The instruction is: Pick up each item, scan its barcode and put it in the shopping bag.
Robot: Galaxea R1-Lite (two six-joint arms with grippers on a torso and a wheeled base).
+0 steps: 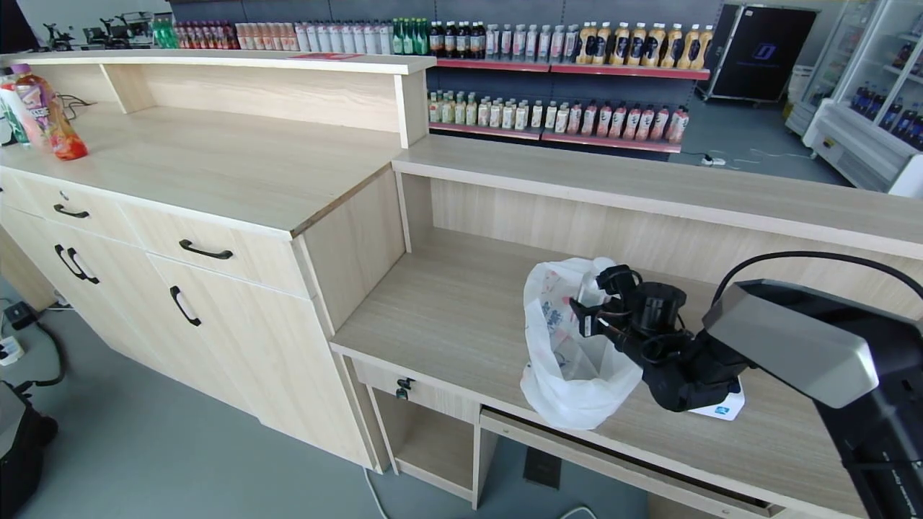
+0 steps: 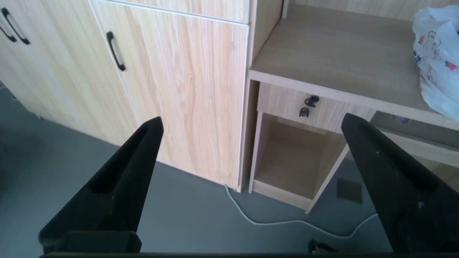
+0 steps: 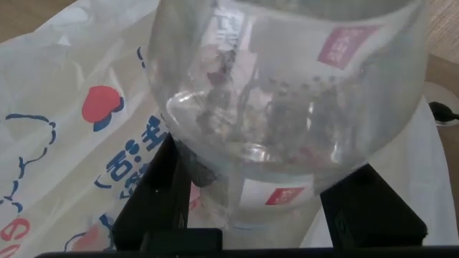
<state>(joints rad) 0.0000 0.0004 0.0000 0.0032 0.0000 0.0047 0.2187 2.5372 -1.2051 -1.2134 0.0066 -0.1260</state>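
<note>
Wooden counter (image 1: pixel 461 303) bears shopping bag (image 1: pixel 562 382), drink bottle (image 1: pixel 50 115) well apart

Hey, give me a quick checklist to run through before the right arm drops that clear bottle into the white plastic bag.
1. Grip: loosening. The right gripper is opening around the clear plastic bottle, with a finger on each side.
2. Position: ok. The bottle is in the mouth of the white plastic shopping bag.
3. Bag mouth: ok. In the head view it gapes toward the gripper.
4. Bag steadiness on the light wooden counter: cannot tell. It sits close to the front edge.
5. The left gripper out of the way: ok. It is open, over the grey floor by the wooden cupboards.
6. Barcode scanned: cannot tell.
</note>
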